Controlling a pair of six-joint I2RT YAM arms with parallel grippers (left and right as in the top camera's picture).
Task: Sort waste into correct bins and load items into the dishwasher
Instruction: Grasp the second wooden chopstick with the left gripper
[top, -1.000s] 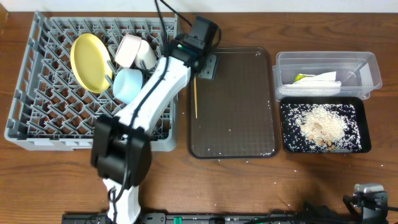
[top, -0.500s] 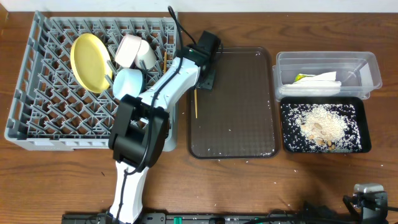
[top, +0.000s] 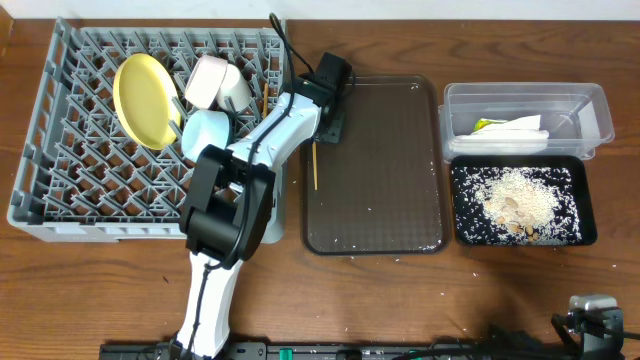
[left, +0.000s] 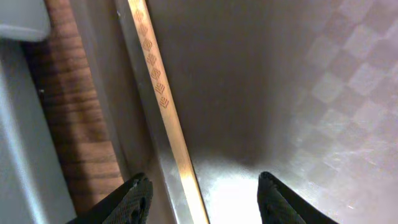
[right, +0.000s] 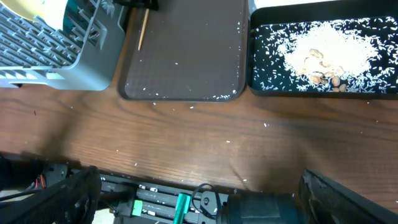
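Left hand (left: 205, 200): stands half open, holds nothing, hangs low over the brown tray (left: 311, 93), with the chopstick (left: 163, 106) lying between its fingers (left: 138, 198), nearer one, touching neither.

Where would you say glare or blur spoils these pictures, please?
Left wrist view: a bright glare patch on the brown tray beside the chopstick, with the left fingers dark and soft. Right wrist view: right fingers blurred, table sharp. Overhead view: evenly lit, no glare.

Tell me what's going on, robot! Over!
Left jaws open, straddling chopstick on brown tray. Right jaws open, empty. Chopstick lies tight against tray's rim, nothing else in the way. Over.
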